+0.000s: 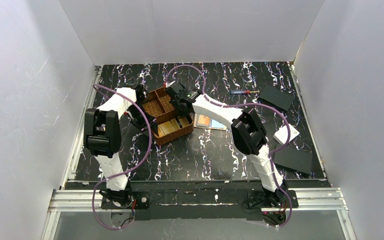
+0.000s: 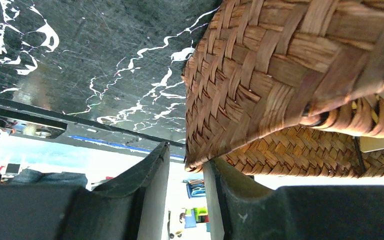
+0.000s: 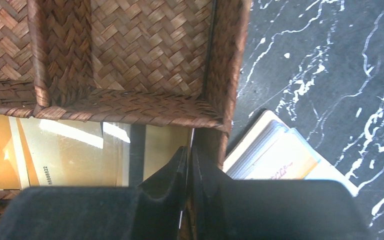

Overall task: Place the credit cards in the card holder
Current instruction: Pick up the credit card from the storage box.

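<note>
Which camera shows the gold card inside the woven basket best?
The right wrist view: the gold card lies in the woven basket's near compartment, its printed digits showing. The top view shows only a tan patch there; the left wrist view sees mostly the basket's outside wall, with a bit of the inside and a card's edge.

Robotics lab test cell. Plain white panels [image 1: 30, 100] wall in a black marbled tabletop [image 1: 205, 155] on three sides. A left arm [image 1: 111, 112] and a right arm [image 1: 220, 114], white with black joints, are bolted to an aluminium rail [image 1: 75, 200] at the near edge, trailing purple cables [image 1: 149, 142]. The left wrist view glimpses a bright, blurred room beyond.
</note>
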Controlling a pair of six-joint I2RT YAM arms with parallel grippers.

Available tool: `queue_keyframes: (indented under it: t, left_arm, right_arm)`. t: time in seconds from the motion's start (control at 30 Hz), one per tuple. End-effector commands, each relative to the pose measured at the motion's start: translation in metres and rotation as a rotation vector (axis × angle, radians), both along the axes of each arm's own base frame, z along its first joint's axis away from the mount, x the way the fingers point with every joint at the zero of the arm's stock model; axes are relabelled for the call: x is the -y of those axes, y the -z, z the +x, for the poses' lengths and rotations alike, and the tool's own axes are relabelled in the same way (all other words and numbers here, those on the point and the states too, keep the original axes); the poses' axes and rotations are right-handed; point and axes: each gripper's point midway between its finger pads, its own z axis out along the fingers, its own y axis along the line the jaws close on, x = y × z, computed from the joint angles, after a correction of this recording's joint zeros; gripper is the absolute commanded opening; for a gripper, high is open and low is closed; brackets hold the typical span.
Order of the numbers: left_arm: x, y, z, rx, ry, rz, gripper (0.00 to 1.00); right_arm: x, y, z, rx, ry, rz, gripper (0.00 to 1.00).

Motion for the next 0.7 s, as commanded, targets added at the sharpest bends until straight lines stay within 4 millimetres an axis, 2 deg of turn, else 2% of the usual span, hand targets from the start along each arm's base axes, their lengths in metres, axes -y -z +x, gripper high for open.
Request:
queue_keyframes:
  t: [0.0,0.13,0.3,0.4,0.43,0.47,0.53,0.67]
  left_arm:
    - [-0.019,-0.002,-0.014,-0.061,0.026,0.086,0.29]
    - [-0.02,-0.001,-0.014,-0.065,0.028,0.087,0.29]
    - [-0.02,-0.001,-0.016,-0.073,0.028,0.092,0.28]
    - [-0.02,0.002,-0.02,-0.094,0.011,0.094,0.25]
    - [-0.02,0.002,-0.022,-0.102,0.007,0.095,0.25]
    - [-0.02,0.003,-0.023,-0.11,0.003,0.098,0.24]
    - [-0.021,0.003,-0.023,-0.115,0.01,0.106,0.22]
    - [-0.028,-0.001,-0.016,-0.088,0.025,0.133,0.19]
  right_arm:
    - [0.023,0.023,0.001,-0.047,0.015,-0.066,0.19]
    - [0.031,0.031,0.001,-0.045,0.026,-0.105,0.22]
    - [0.046,0.026,0.012,0.017,0.085,-0.171,0.2]
    - [0.049,0.024,0.015,0.031,0.103,-0.196,0.13]
    - [0.049,0.025,0.015,0.027,0.106,-0.194,0.04]
    - [0.046,0.025,0.014,0.017,0.1,-0.184,0.01]
    - [0.031,0.015,0.01,-0.015,0.047,-0.121,0.01]
    - [-0.003,-0.032,0.009,-0.015,-0.016,0.08,0.01]
